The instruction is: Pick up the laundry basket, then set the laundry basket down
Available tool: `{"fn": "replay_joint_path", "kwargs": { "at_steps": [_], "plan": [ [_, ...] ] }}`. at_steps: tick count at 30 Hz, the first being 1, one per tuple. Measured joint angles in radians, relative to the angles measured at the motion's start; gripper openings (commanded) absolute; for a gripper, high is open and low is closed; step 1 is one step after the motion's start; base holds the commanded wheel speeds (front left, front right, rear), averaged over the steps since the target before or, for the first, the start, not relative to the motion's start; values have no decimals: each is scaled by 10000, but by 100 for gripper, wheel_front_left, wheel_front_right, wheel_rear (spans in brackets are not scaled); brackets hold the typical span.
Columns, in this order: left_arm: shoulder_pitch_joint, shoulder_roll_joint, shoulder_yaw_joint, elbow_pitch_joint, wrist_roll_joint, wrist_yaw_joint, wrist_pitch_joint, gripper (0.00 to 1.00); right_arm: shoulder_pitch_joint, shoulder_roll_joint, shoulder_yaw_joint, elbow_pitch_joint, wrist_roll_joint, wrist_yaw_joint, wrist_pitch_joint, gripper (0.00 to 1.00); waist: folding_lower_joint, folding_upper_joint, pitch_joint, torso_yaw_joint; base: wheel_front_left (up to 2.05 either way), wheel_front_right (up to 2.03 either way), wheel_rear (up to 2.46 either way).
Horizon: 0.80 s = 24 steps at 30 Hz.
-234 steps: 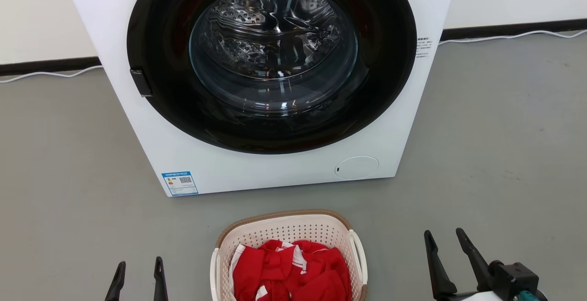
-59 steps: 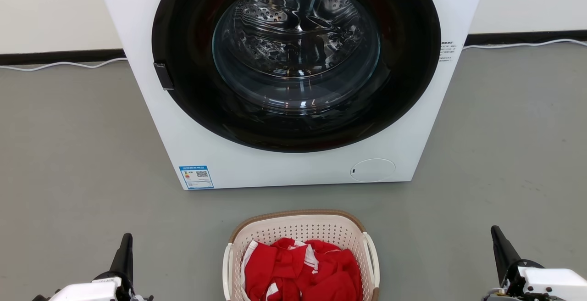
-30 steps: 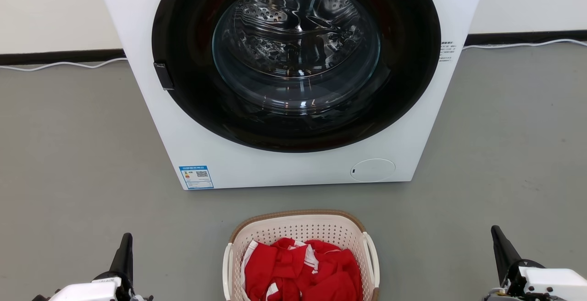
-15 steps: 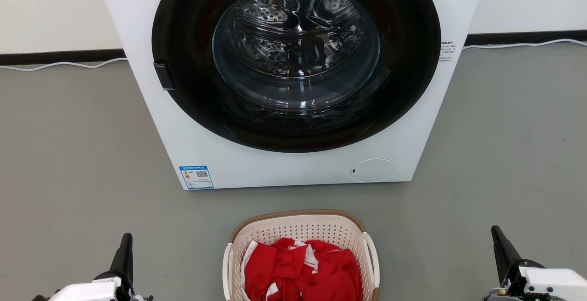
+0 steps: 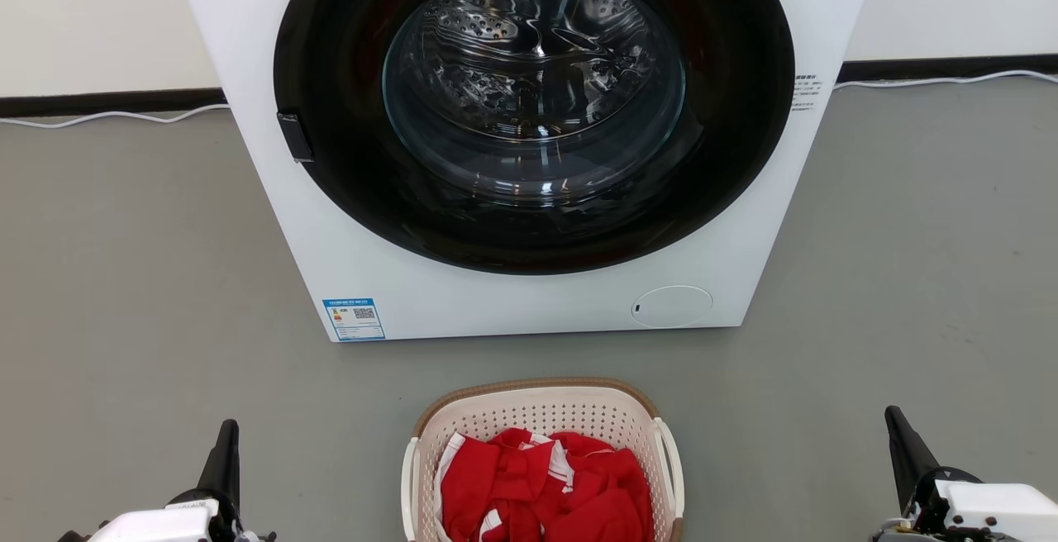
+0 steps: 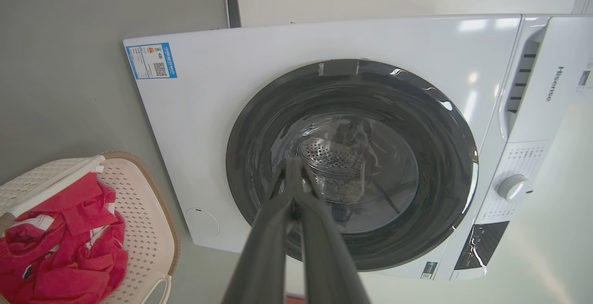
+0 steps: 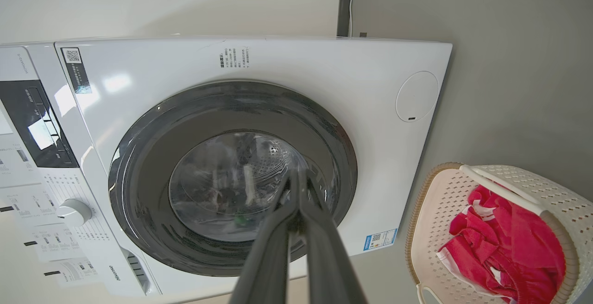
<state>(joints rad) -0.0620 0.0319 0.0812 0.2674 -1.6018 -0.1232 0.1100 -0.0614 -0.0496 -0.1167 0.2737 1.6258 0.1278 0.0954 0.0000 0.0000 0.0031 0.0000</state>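
1 laundry basket (image 5: 537,411) on floor (image 5: 124,278) | between left gripper (image 5: 226,440), right gripper (image 5: 898,428) | untouched

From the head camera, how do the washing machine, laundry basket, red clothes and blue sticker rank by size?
Largest to smallest:
washing machine
laundry basket, partly cut off below
red clothes
blue sticker

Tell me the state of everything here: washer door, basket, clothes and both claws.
washing machine door: closed.
laundry basket: upright on the floor, not gripped.
red clothes: heaped inside the laundry basket.
left claw: shut, empty, apart from the basket.
right claw: shut, empty, apart from the basket.
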Motion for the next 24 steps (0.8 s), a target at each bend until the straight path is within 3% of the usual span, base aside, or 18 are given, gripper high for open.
{"fn": "replay_joint_path", "kwargs": {
  "at_steps": [24],
  "plan": [
    [0, 0, 0, 0, 0, 0, 0, 0, -1, 21, -36, 0, -48, -2, 4, 0, 0, 0, 0, 0, 0, 0, 0]
  ]
}}
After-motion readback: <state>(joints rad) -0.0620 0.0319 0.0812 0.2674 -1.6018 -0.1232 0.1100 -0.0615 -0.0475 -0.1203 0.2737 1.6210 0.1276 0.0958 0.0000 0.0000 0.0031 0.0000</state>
